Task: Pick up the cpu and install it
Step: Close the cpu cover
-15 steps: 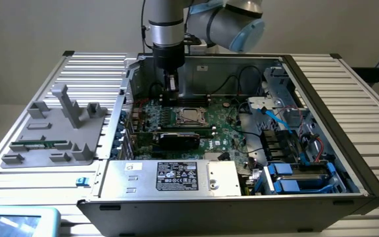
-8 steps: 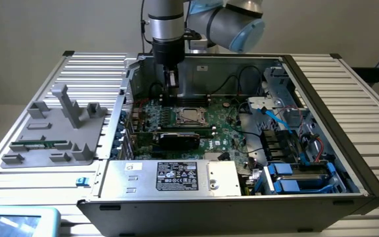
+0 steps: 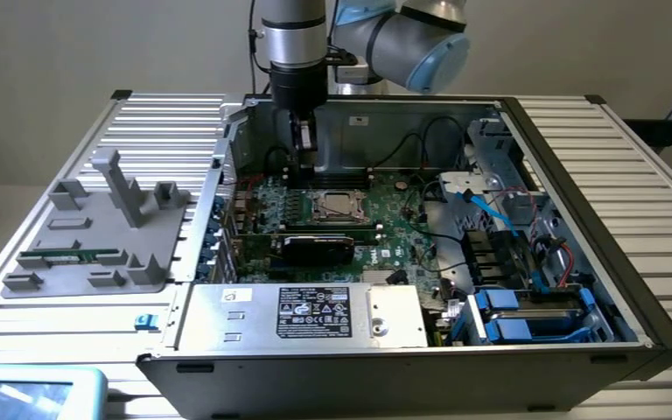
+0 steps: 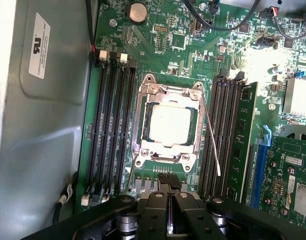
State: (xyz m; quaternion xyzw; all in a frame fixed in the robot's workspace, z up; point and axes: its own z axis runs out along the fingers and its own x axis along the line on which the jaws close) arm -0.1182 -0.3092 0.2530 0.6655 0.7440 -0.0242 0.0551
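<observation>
Flat silver square cpu (image 3: 336,206) sits in steel-framed socket (image 4: 140,105); shut, empty black gripper (image 3: 302,178) at exterior view's 11 o'clock. Probably light, rigid, fragile; grasp edges.

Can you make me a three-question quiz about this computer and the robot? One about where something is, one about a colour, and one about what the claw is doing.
1. Where is the cpu?
A. on the grey tray
B. in the gripper
C. in the socket

2. What colour is the board?
A. red
B. green
C. yellow

3. How is the gripper?
A. shut
B. wide open
C. clamped on a cable

Answers:
1 C, the shiny square lies inside the socket's metal frame.
2 B, the board is green all round the socket.
3 A, its fingertips meet with nothing between them.
</observation>
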